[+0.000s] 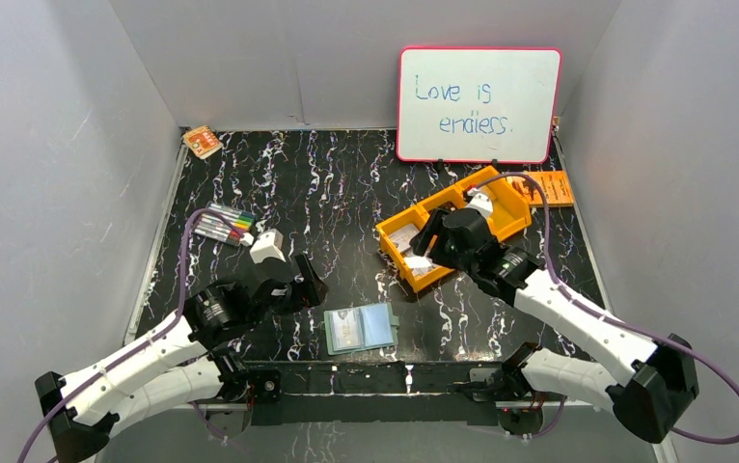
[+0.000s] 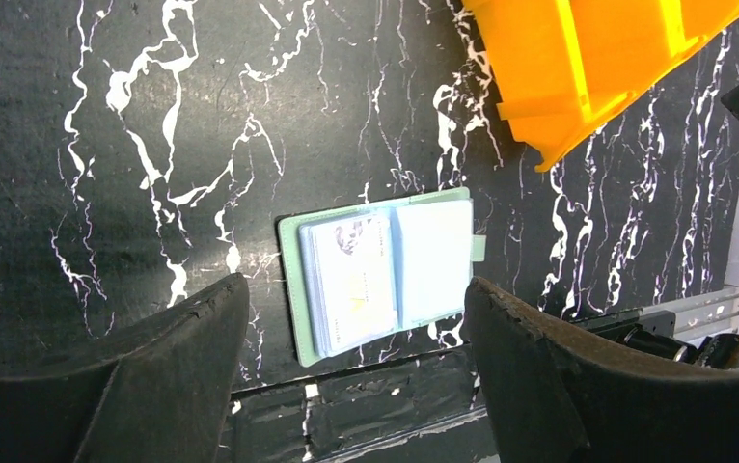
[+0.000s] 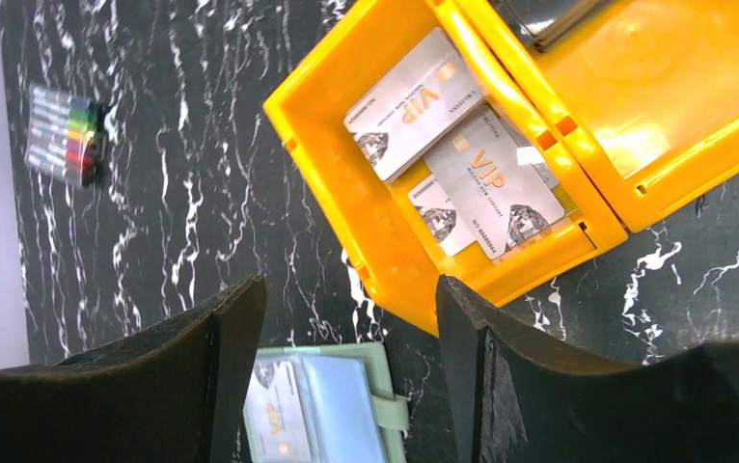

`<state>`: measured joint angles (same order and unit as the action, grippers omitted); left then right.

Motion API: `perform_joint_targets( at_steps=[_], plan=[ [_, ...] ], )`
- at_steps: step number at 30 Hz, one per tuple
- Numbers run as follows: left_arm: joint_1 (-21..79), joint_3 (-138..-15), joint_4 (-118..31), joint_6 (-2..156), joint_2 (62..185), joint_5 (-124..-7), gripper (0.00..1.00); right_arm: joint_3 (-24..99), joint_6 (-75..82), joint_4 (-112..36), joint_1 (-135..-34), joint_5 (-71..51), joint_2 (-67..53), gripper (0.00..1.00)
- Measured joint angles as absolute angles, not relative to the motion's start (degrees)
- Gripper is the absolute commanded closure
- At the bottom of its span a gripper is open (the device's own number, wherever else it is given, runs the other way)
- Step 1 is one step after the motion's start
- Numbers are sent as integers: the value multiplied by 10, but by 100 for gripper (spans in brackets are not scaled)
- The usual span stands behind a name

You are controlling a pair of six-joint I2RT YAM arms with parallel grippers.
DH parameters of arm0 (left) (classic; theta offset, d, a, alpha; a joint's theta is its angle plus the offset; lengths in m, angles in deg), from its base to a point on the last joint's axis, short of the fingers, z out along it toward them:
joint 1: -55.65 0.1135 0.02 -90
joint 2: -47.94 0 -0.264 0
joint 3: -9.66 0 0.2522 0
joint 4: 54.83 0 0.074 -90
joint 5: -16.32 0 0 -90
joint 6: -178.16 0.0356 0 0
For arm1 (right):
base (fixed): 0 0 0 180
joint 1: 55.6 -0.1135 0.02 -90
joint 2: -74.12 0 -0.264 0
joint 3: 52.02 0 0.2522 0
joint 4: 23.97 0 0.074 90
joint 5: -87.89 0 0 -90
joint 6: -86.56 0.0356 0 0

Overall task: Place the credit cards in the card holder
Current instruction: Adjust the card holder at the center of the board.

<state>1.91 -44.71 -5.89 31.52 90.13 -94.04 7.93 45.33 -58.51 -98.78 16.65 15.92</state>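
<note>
The black, white-veined desk (image 1: 346, 193) filled the middle of the overhead view, with a pink-framed whiteboard (image 1: 478, 104) reading "Love is endless." propped at its upper right. The left arm reached in from the lower left, and its claw (image 2: 353, 283) stood wide and released above the desk, grasping nothing, with the card holder showing between its fingers in the wrist view. The right arm came in from the lower right, and its claw (image 3: 346, 283) was likewise spread and empty, poised at the near corner of the orange tray (image 3: 327, 183), which lay at a slant right of centre. The card holder (image 1: 361, 329) lay open and flat at the lower middle of the overhead view, close to the near edge of the desk, green rim around grey-blue pockets, with one card showing in its left pocket. The credit cards (image 3: 462, 145), three silver ones marked VIP, lay overlapping in the tray's end compartment. A pack of coloured markers (image 1: 226, 224) lay at centre left, an orange booklet (image 1: 549, 188) just beyond the tray, and a small orange packet (image 1: 202, 141) in the upper left corner.
</note>
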Motion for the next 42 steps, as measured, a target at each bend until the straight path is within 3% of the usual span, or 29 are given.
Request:
perform_joint_targets(
  at_steps=[16,31,42],
  plan=[
    [19,-400,-44,268,869,-935,20,6,643,-444,-958,228,70,27],
    [19,-399,-45,243,861,-931,22,10,674,-417,-957,233,-4,33],
    [19,-393,-41,225,879,-923,23,16,730,-406,-957,232,-58,33]
  ],
)
